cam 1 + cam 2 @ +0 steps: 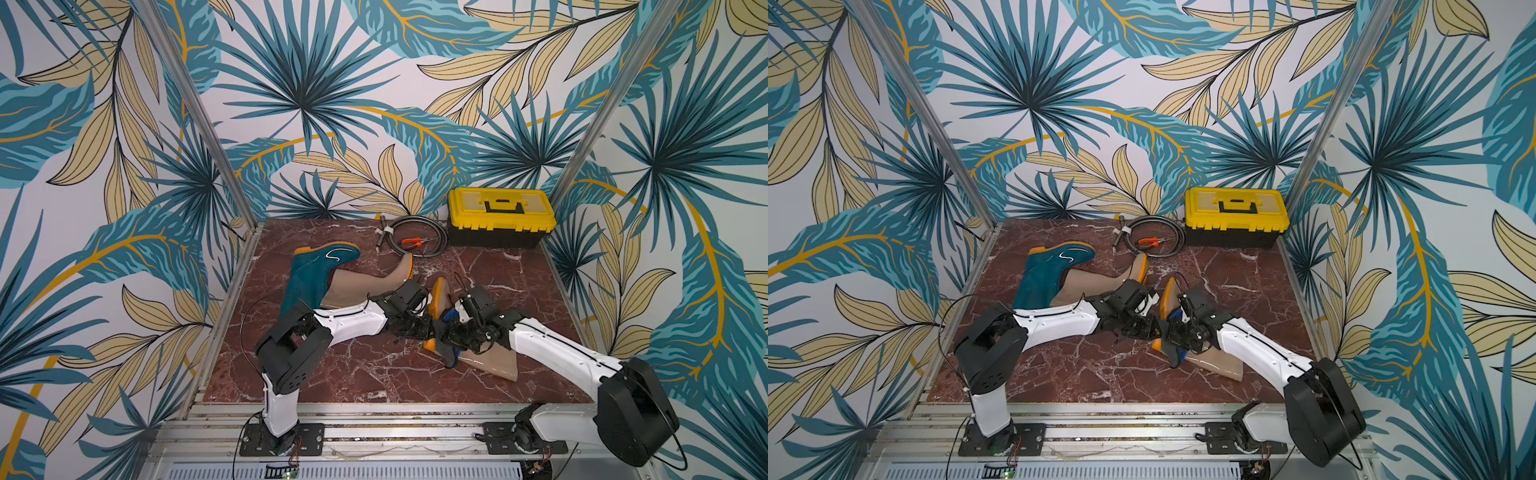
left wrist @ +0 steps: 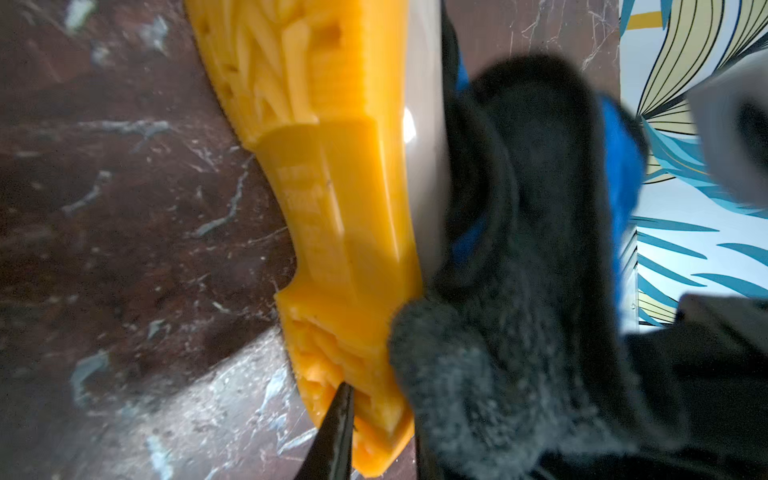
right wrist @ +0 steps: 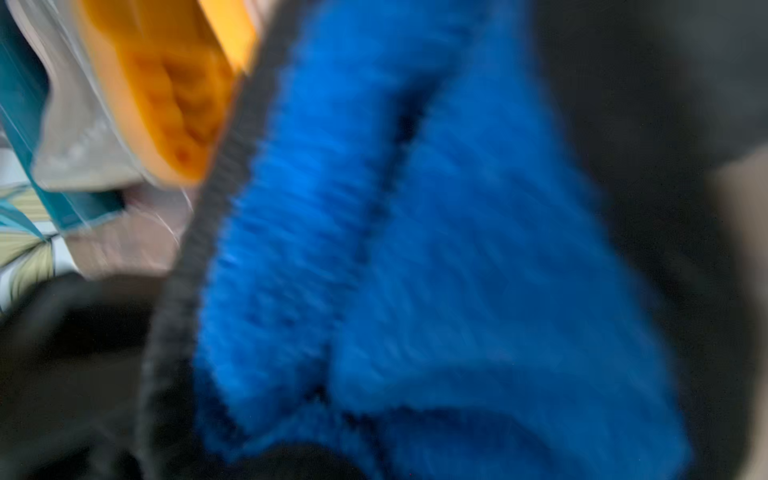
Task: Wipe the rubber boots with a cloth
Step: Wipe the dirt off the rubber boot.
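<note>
White arm links (image 1: 353, 322), black joints (image 1: 291, 357), thin black cables (image 1: 242, 328), bolted base plates (image 1: 253, 438)

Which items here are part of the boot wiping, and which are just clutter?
Job: teal boot; far tan boot; near tan boot; blue cloth.
Lying about: yellow toolbox; coiled cable; orange pliers.

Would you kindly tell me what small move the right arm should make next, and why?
Probably draw the right claw, shut on the cloth, along the near tan boot toward its shaft: the cloth lies against the foot beside the orange sole, with the left claw at the heel.
</note>
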Robot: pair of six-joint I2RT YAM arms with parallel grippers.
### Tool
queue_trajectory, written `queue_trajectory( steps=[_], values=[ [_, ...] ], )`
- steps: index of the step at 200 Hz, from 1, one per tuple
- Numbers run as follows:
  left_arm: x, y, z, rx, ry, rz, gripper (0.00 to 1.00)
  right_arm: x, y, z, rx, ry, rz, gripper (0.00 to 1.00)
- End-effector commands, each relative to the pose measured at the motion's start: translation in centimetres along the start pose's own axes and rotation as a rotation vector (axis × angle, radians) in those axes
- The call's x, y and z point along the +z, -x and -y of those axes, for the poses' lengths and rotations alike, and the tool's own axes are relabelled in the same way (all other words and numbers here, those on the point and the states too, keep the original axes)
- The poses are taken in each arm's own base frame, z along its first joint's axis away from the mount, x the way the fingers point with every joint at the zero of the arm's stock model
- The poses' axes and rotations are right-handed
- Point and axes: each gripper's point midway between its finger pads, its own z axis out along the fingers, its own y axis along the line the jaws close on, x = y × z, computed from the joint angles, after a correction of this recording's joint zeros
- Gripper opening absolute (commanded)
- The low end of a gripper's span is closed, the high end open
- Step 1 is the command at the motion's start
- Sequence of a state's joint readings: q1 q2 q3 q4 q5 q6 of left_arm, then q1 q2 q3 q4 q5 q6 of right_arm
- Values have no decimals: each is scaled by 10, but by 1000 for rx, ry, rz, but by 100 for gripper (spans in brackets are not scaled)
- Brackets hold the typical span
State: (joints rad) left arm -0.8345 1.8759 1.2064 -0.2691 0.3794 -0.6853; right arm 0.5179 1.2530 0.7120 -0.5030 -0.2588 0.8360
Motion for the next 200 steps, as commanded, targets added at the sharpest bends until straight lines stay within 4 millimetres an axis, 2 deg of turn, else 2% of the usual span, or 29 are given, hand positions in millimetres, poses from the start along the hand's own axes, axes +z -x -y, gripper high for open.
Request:
queue_trajectory(
  steps=[1,25,51,74,84,95,112,130,161,180,190,200],
  values=[
    [15,13,-26,-22,85,55,6,1,-27,22,57,-67,-62,0],
    [13,13,-25,-24,79,55,6,-19,13,6,-45,-120,30,0],
    [9,10,-26,-23,80,58,6,-33,83,-23,-75,-111,94,0],
    [8,7,-28,-27,87,56,5,-25,143,-43,-70,-100,140,0],
    [9,7,-28,-30,85,53,6,-19,157,-52,-60,-83,122,0],
    [9,7,-28,-31,82,51,5,-10,163,-60,-45,-69,86,0],
    [7,7,-28,-28,83,55,6,-1,152,-69,-26,-5,51,0],
    [6,8,-30,-29,85,56,6,3,123,-54,-21,-23,27,0],
    [8,10,-34,-32,83,51,5,14,42,-5,37,-81,-57,0],
    [9,11,-35,-34,86,51,6,16,-1,13,72,-92,-92,0],
    [9,12,-36,-36,87,53,5,15,-11,17,91,-87,-96,0],
    [10,13,-35,-36,86,52,6,12,-8,17,78,-84,-74,0]
  ],
)
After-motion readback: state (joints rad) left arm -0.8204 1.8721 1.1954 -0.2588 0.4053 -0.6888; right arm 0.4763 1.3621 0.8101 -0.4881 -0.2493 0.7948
